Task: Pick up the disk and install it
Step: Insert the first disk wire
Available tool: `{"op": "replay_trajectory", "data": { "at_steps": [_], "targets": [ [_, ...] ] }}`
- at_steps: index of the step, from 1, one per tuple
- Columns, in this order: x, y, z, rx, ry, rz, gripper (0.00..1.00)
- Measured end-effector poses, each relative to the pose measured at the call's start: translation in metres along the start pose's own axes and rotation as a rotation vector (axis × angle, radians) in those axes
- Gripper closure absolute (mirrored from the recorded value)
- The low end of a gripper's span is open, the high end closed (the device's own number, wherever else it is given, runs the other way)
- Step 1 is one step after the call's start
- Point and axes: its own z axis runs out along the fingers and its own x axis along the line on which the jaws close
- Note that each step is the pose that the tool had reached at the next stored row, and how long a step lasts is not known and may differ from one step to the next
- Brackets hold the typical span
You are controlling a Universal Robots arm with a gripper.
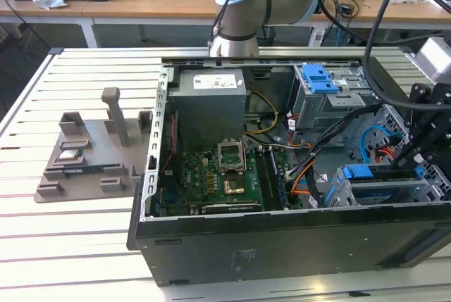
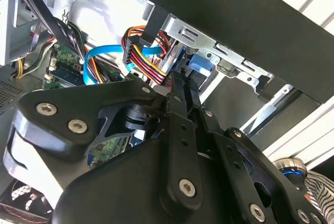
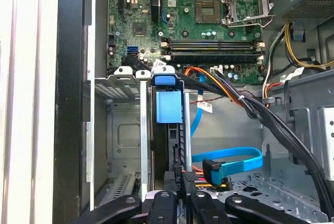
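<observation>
- The computer case point(image 1: 282, 246) lies open on the slatted table point(image 1: 84, 231), and the gripper point(image 1: 423, 151) is down at the case's corner on the exterior view's right, by the drive cage point(image 1: 380, 189).
- In the first wrist view the disk point(image 3: 169, 130) stands on edge in the drive cage point(image 3: 125, 85), its blue carrier tab point(image 3: 168, 108) facing up between two silver rails.
- The gripper point(image 3: 177, 203) sits at the disk's near end, fingers point(image 3: 162, 208) drawn close together with the disk's dark edge running into the narrow gap. Whether the pads truly pinch it I cannot tell.
- The second wrist view has the black fingers point(image 2: 180, 130) lying almost together, pointing at the blue tab point(image 2: 201, 67) in the cage point(image 2: 209, 41).
- It is tight here: the cage rail is just beside the disk on one side, and a power plug with red, yellow and black wires point(image 3: 195, 177) sits against its near end.
- A blue ribbon cable point(image 3: 235, 164) loops just beside that plug, with a thick black cable bundle point(image 3: 271, 125) sweeping across on the same side.
- The empty bay of the cage next to the disk, towards the case wall point(image 3: 70, 104), offers open space.
- The motherboard point(image 3: 193, 20) lies beyond the cage, well apart from the fingers.
- A grey parts fixture point(image 1: 91, 154) sits on the table on the far side of the case from the gripper.
</observation>
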Motion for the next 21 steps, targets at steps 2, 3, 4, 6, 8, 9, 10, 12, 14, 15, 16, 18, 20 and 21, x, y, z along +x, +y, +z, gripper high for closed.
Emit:
{"op": "replay_trajectory", "data": {
  "at_steps": [2,3,4,6,8,9,10,12,14,15,16,18,20,21],
  "targets": [
    [0.0000,0.0003,0.0008,0.0000,-0.0001,0.000,0.83],
    [0.0001,0.0005,0.0015,-0.0001,-0.0002,0.000,0.83],
    [0.0001,0.0006,0.0018,0.0000,0.0000,0.000,0.83],
    [0.0002,0.0007,0.0022,-0.0001,-0.0002,0.000,0.83],
    [0.0001,0.0007,0.0017,-0.0002,-0.0014,0.000,0.83],
    [0.0000,0.0008,0.0012,-0.0004,-0.0032,0.000,0.83],
    [0.0001,0.0009,0.0006,-0.0004,-0.0059,-0.001,0.83],
    [0.0000,0.0009,0.0002,-0.0006,-0.0172,-0.002,0.83],
    [0.0007,-0.0002,0.0000,-0.0017,-0.0231,-0.003,0.83],
    [0.0019,-0.0004,0.0000,-0.0018,-0.0231,-0.003,0.83],
    [0.0028,-0.0005,0.0000,-0.0018,-0.0231,-0.003,0.83],
    [0.0031,-0.0006,0.0014,-0.0019,-0.0231,-0.002,0.83],
    [0.0031,-0.0007,0.0025,-0.0019,-0.0230,-0.002,0.83],
    [0.0032,-0.0008,0.0030,-0.0020,-0.0232,-0.002,0.83]
  ]
}}
